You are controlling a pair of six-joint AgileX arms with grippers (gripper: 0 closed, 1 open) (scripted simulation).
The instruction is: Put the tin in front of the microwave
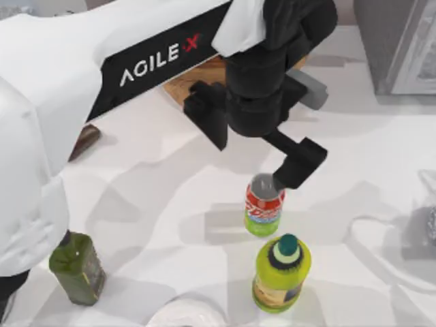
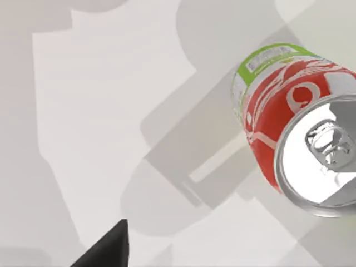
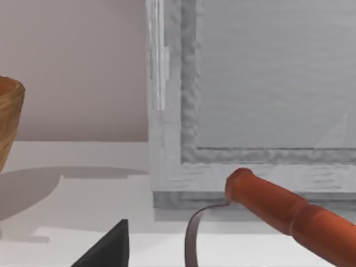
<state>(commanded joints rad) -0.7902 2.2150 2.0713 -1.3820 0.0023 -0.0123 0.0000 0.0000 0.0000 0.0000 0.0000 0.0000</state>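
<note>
The microwave (image 1: 398, 48) is seen at the table's far right corner. The left gripper (image 1: 272, 178) is poised over the tin (image 1: 263, 206), which stands upright mid-table, just behind a bottle (image 1: 281, 274). The approach step is judged in hand. The jaws are spread. Next, a descent and a firm closing around the tin are called for.

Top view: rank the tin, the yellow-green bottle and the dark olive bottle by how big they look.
1. Yellow-green bottle, largest.
2. Dark olive bottle, close behind; the left arm hides its top, so this is unsure.
3. Tin, smallest.
</note>
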